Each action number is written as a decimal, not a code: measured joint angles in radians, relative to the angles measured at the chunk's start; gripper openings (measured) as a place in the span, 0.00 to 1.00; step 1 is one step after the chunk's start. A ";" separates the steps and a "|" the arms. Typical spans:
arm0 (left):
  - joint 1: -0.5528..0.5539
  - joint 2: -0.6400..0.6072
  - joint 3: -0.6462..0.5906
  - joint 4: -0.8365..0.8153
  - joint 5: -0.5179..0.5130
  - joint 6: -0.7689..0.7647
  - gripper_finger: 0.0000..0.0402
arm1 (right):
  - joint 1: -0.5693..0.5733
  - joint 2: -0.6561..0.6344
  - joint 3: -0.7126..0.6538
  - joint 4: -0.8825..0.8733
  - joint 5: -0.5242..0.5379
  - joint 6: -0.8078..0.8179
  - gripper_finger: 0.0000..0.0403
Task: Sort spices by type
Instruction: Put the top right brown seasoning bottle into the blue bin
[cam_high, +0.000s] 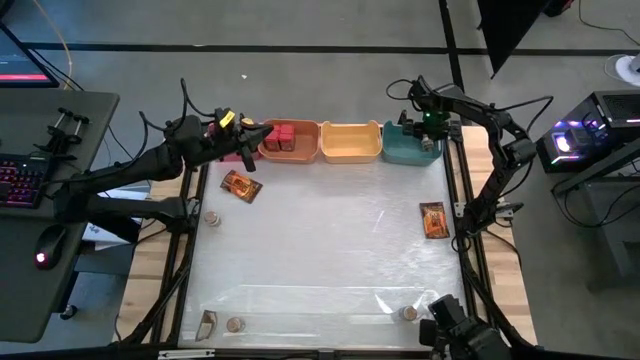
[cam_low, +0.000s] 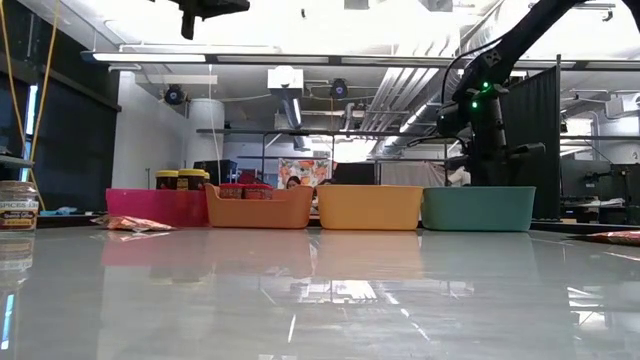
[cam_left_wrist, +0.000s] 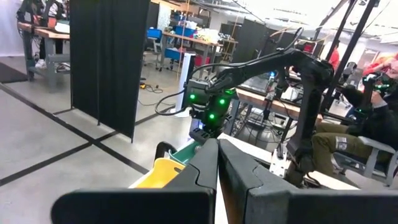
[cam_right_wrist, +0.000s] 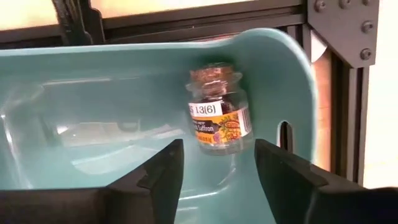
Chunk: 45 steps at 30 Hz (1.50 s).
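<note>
Four bins line the far edge: pink (cam_low: 150, 207) with yellow-lidded jars (cam_low: 180, 180), orange (cam_high: 290, 148) with red boxes (cam_high: 282, 136), yellow (cam_high: 350, 143) and teal (cam_high: 410, 152). My right gripper (cam_right_wrist: 217, 165) points down into the teal bin, open. A cork-lidded jar (cam_right_wrist: 216, 115) sits in the bin's corner between and just beyond the fingertips, with a narrow gap on each side. My left gripper (cam_left_wrist: 217, 165) is shut on nothing, held level above the pink and orange bins (cam_high: 260, 137). Foil packets (cam_high: 240, 186) (cam_high: 434, 220) and loose jars (cam_high: 212, 218) (cam_high: 408, 313) lie on the table.
Another jar (cam_high: 235, 324) and a small item (cam_high: 207, 322) sit near the table's front left corner. The table's middle (cam_high: 330, 240) is bare. Black frame rails (cam_high: 468, 250) run along the table's sides. A desk with keyboard and mouse (cam_high: 40, 190) stands to the left.
</note>
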 joint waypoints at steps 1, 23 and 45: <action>0.000 0.000 0.000 -0.005 0.000 0.000 0.00 | 0.002 0.008 0.000 0.003 0.000 0.001 0.50; 0.000 0.000 0.000 -0.044 0.000 0.001 0.00 | 0.033 0.155 -0.001 0.057 -0.097 -0.025 0.64; 0.000 0.000 0.000 -0.043 0.001 -0.008 0.00 | 0.036 0.147 0.132 0.032 -0.017 0.125 0.64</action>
